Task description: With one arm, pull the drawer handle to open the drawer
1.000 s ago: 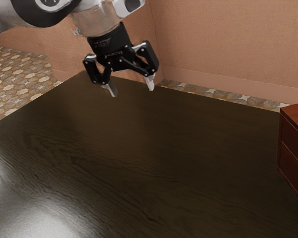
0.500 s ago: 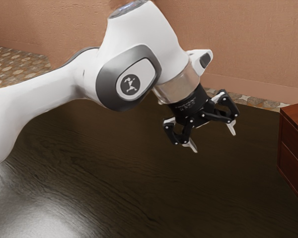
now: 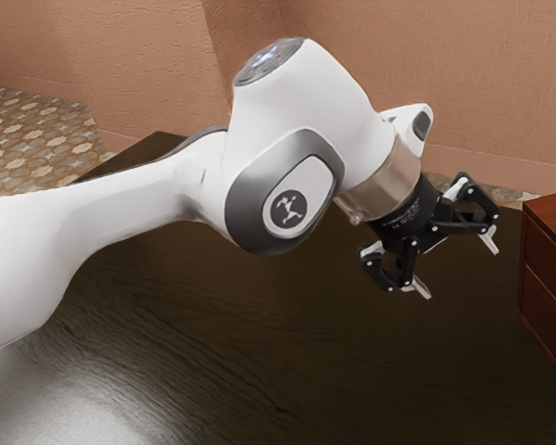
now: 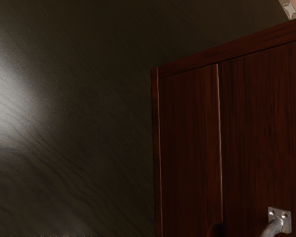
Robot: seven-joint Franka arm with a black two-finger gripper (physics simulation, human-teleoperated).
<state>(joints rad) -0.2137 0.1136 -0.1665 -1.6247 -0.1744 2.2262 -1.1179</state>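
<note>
Mahogany-red drawer cabinet (image 3: pixel 545 287) sits on the table (image 3: pixel 213 371) at the exterior view's right edge, with its metal handle (image 4: pixel 276 224) facing the arm. The black end effector (image 3: pixel 457 269) hovers nearby with its fingers spread, apparently angled to straddle that handle.

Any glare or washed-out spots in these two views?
Exterior view: pale glare on the glossy dark wooden table, lower left. Wrist view: similar sheen on the table; the red-brown wooden drawer cabinet is evenly lit, no glare.
</note>
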